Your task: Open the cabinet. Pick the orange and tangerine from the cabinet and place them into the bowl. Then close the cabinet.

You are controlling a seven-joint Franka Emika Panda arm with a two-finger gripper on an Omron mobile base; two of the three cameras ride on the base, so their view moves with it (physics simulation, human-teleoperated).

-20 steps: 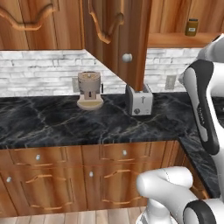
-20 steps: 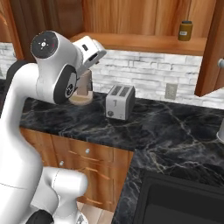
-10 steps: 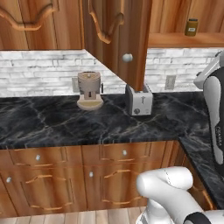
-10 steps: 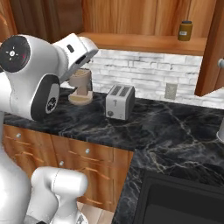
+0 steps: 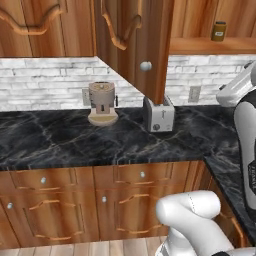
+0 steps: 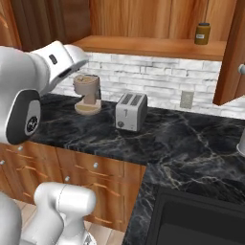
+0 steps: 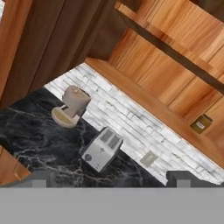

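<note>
We see the cabinet (image 5: pixel 150 45) with its door swung wide open, the shelf (image 6: pixel 158 47) inside bare but for a small jar (image 6: pixel 203 33) at the far right. Orange and tangerine we cannot find on the stretch of shelf that shows. The shelf lies up and ahead of our gripper (image 7: pixel 111 179), whose tips stand wide apart and hold nothing, above the toaster (image 7: pixel 101 149) and counter (image 5: pixel 60 140).

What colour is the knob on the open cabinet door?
Silver knob on the reddish-brown door, clearest in the left base view.
</note>
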